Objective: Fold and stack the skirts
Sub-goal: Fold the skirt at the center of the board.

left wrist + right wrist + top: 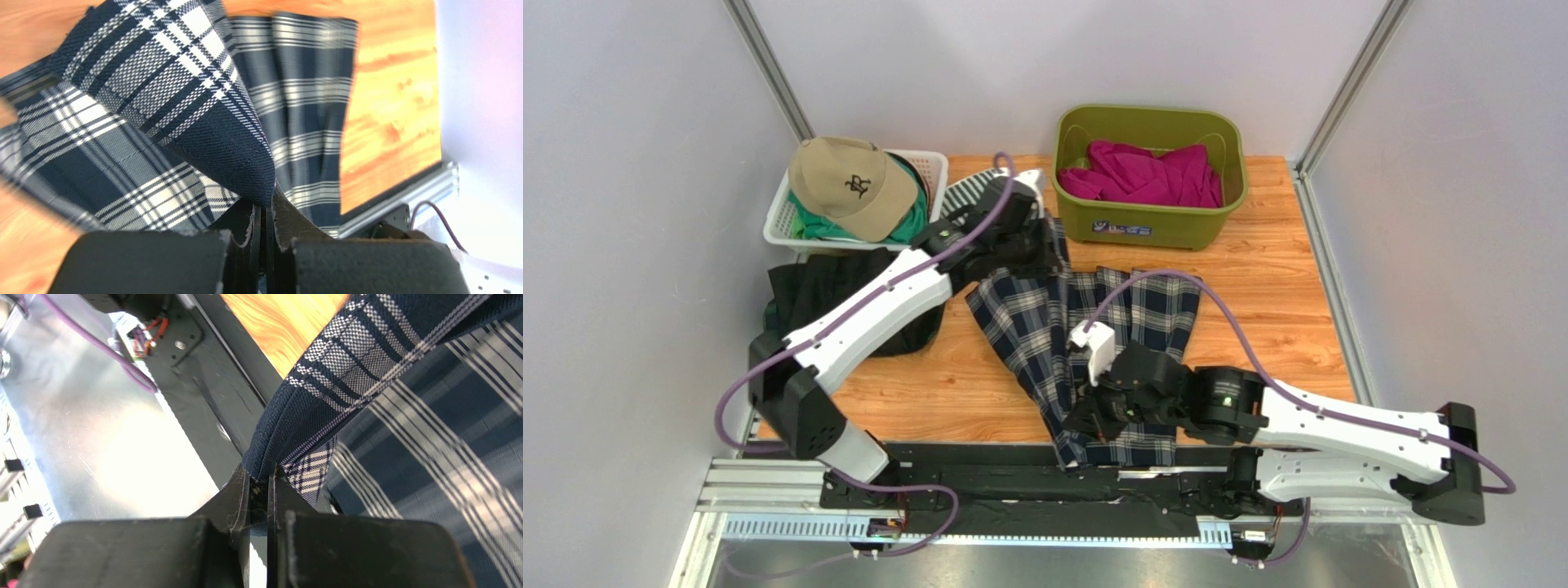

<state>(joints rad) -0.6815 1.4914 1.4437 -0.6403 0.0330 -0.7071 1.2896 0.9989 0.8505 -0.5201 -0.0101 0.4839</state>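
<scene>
The navy-white-grey plaid pleated skirt [1063, 325] lies spread across the middle of the wooden table. My left gripper [1044, 245] is at the skirt's far end. In the left wrist view the gripper [264, 205] is shut on a navy corner of the plaid skirt [153, 92]. My right gripper [1084, 423] is at the near end by the table's front edge. In the right wrist view it [261, 478] is shut on the hem of the plaid skirt [430, 416], which hangs lifted over the rail. A plain black skirt [836, 294] lies bunched at the left, partly under my left arm.
A white basket [783, 218] at the back left holds a tan cap [848, 184] on green cloth. A green-and-white striped cloth [971, 190] shows beside it. An olive bin [1149, 221] with magenta cloth [1143, 172] stands at the back. The black rail [989, 459] runs along the front edge.
</scene>
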